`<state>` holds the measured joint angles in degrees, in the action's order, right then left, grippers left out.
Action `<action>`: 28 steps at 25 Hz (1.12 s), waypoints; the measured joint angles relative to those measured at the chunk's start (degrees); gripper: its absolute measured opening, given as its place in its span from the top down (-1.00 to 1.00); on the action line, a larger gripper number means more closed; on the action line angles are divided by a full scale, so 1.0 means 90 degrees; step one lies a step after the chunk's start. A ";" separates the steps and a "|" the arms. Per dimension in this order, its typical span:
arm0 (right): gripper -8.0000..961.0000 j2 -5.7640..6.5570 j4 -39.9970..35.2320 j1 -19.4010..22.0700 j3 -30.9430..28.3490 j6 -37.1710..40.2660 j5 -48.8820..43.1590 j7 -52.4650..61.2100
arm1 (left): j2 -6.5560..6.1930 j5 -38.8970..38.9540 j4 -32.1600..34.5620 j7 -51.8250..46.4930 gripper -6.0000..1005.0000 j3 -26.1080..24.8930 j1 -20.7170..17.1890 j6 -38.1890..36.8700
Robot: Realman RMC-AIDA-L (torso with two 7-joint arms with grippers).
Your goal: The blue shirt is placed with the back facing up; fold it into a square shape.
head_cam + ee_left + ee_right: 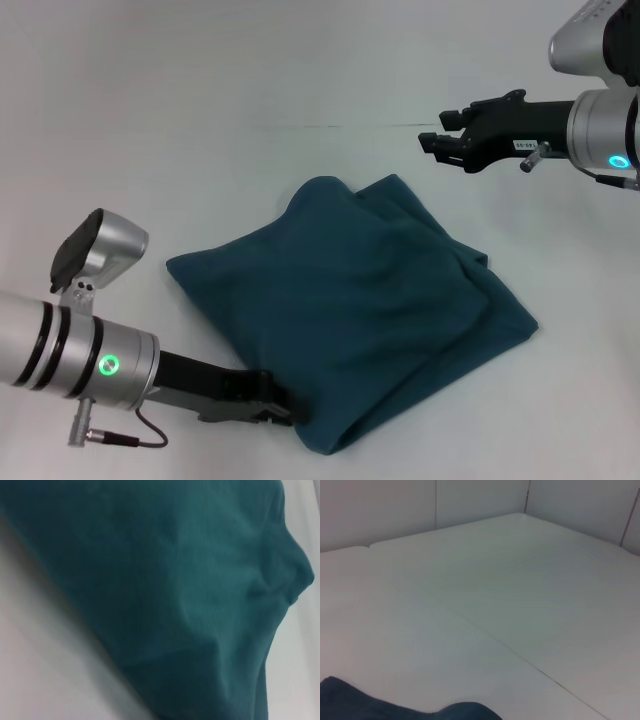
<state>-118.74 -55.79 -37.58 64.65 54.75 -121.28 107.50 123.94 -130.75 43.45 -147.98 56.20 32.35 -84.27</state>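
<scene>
The left gripper (283,408) lies low on the white table (200,120), its tips tucked at the near corner of the blue shirt (360,310); whether they pinch the cloth cannot be told. The shirt lies mid-table, folded into a rough tilted square. The right gripper (435,138) hovers apart beyond its far edge, jaws a little apart, holding nothing.
</scene>
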 joint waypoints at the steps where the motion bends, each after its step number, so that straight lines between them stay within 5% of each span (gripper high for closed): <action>1: 0.15 0.0000 0.0000 0.0006 -0.0011 0.0000 0.0000 0.0000 | 0.0000 0.0000 -0.0001 0.0007 0.54 0.0034 0.0005 0.0000; 20: 0.15 -0.0037 0.0004 0.0065 -0.0175 0.0001 0.0000 0.0012 | -0.0008 0.0239 0.0054 0.0286 0.83 -0.0100 -0.0036 -0.0244; 28: 0.15 -0.0046 0.0008 0.0054 -0.0211 0.0000 0.0000 0.0050 | -0.0194 0.0152 0.0076 0.0373 0.84 -0.0687 -0.0052 -0.0235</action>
<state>-119.15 -55.72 -37.09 62.76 54.75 -121.29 107.95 122.19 -129.38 44.13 -144.63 50.01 31.89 -86.39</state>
